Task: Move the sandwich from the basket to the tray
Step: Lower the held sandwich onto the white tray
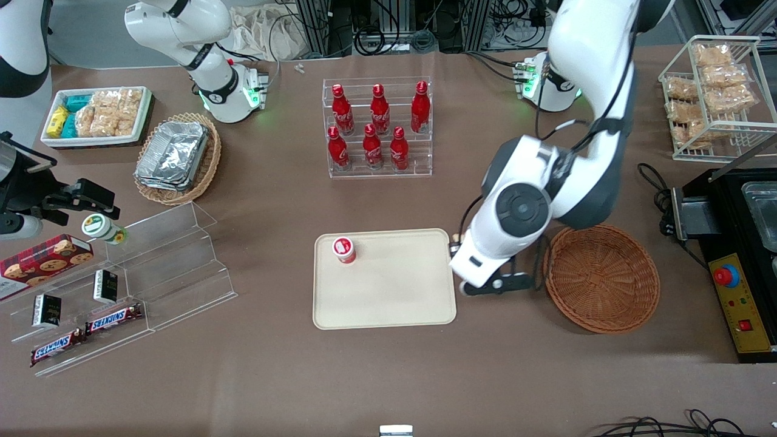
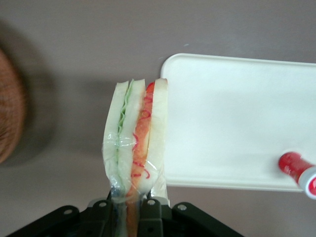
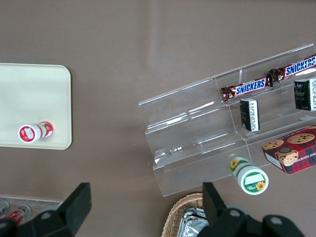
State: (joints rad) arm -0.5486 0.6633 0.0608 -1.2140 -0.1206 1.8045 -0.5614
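Observation:
My left gripper (image 2: pixel 127 202) is shut on the narrow end of the sandwich (image 2: pixel 136 138), a clear-wrapped wedge of white bread with green and orange-red filling. The sandwich hangs above the brown table, just at the edge of the beige tray (image 2: pixel 237 123), with the reddish-brown wicker basket (image 2: pixel 9 108) off to its side. In the front view the gripper (image 1: pixel 498 284) sits under the arm, between the tray (image 1: pixel 388 303) and the basket (image 1: pixel 601 279), whose inside shows nothing in it. The arm hides the sandwich there.
A small red-capped bottle (image 1: pixel 343 249) stands on the tray, at its end toward the parked arm. A clear rack of red cola bottles (image 1: pixel 377 127) stands farther from the front camera. A black control box (image 1: pixel 737 267) lies beside the basket toward the working arm's end.

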